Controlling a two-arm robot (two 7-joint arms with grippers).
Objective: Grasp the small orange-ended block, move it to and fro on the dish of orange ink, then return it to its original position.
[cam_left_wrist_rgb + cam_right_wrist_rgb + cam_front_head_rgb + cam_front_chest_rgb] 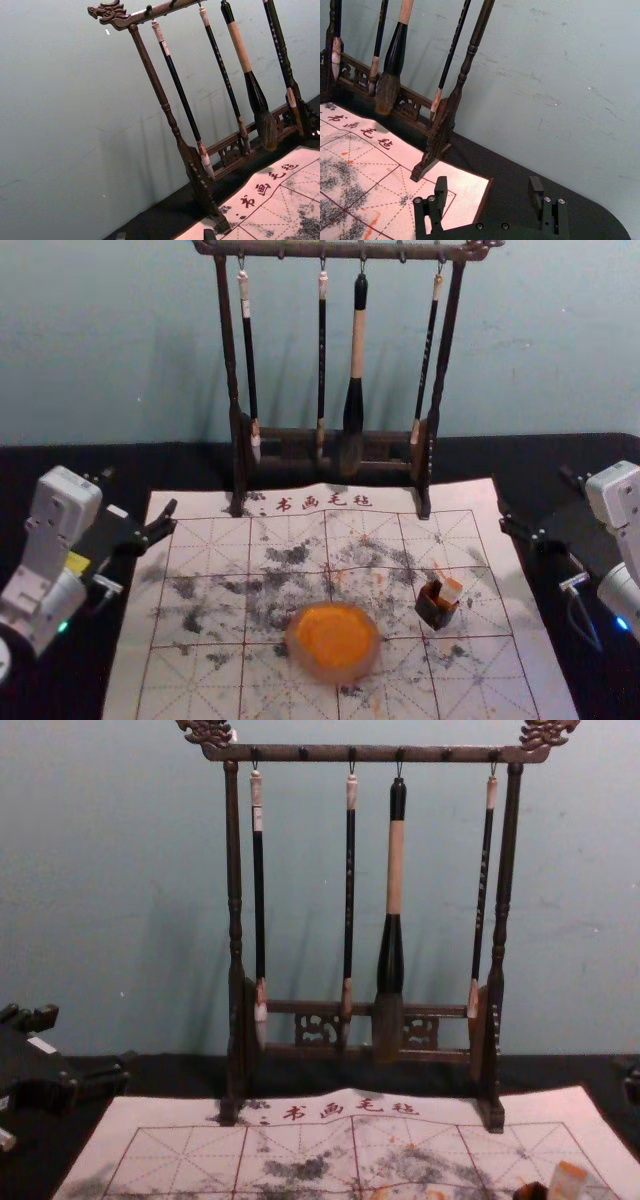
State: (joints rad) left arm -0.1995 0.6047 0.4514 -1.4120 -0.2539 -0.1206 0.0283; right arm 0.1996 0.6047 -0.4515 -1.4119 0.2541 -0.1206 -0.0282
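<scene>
In the head view, the small block (451,589), pale with orange on it, leans in a dark square holder (436,606) on the right part of the mat. The round dish of orange ink (335,638) lies left of it, nearer the front. My right gripper (534,490) is open beyond the mat's right edge, away from the block; in the right wrist view the gripper (488,186) has nothing between its fingers. My left gripper (140,492) stays open off the mat's left edge, its tips low in the left wrist view (165,235). The chest view shows the block's orange top (570,1173).
A dark wooden rack (432,440) with several hanging brushes stands at the mat's back edge, before the wall. The ink-stained white mat (200,680) lies on a black table (600,450). A large brush (390,960) hangs right of the rack's middle.
</scene>
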